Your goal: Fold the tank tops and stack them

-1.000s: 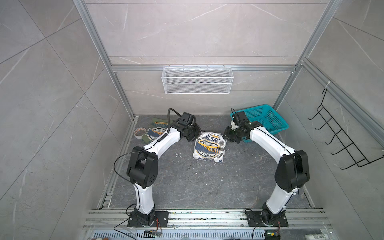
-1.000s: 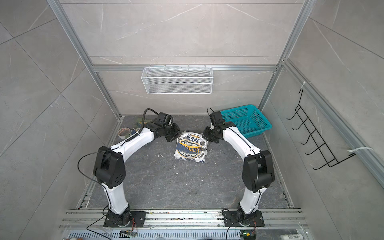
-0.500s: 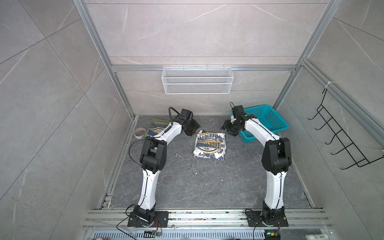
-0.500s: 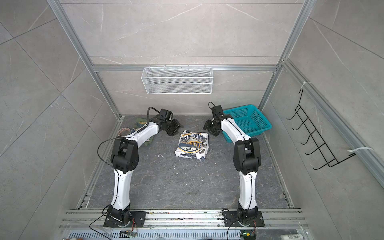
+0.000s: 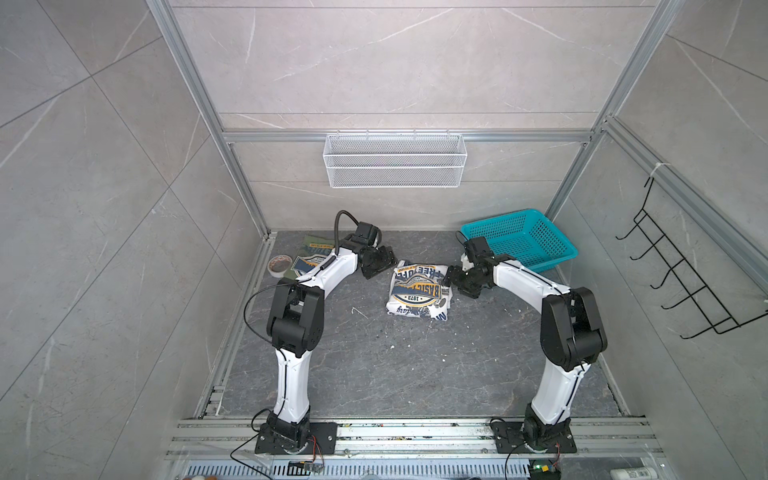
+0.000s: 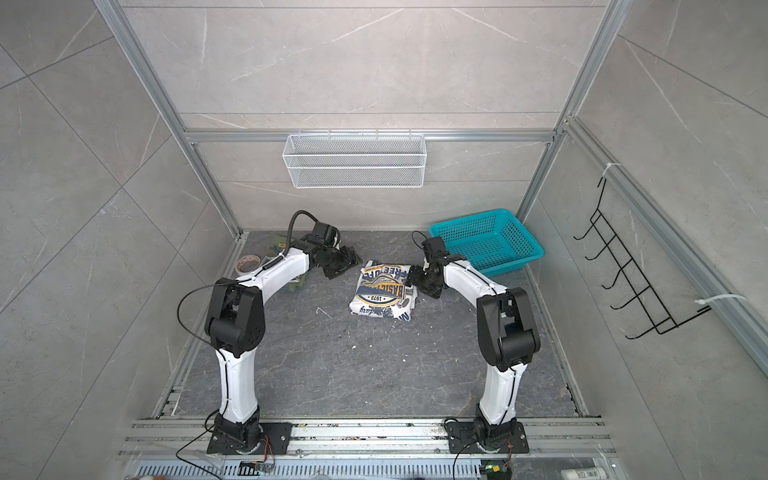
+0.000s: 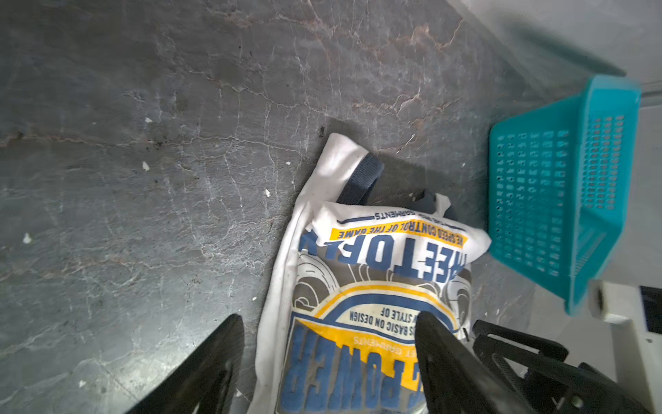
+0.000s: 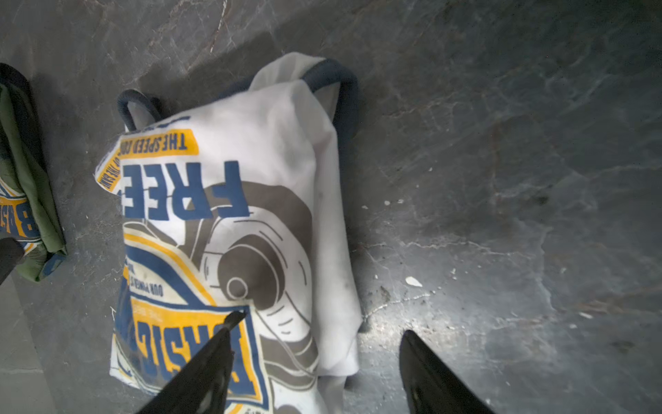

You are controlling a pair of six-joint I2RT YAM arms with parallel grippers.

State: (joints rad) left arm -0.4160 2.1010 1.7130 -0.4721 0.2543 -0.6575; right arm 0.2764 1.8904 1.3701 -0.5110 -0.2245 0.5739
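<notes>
Folded white cloth tank top, navy-yellow graphic (image 5: pixel 417 291): being flanked by left gripper (image 5: pixel 382 262) and right gripper (image 5: pixel 452 277), both jaws being held apart, empty. Olive green cloth tank top (image 5: pixel 311 261): being overhung behind left gripper.

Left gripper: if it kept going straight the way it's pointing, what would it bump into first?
Probably the white tank top: in the left wrist view it lies right ahead of the open left gripper. The teal basket sits off to the side. How far above the cloth it hovers is unclear.
</notes>
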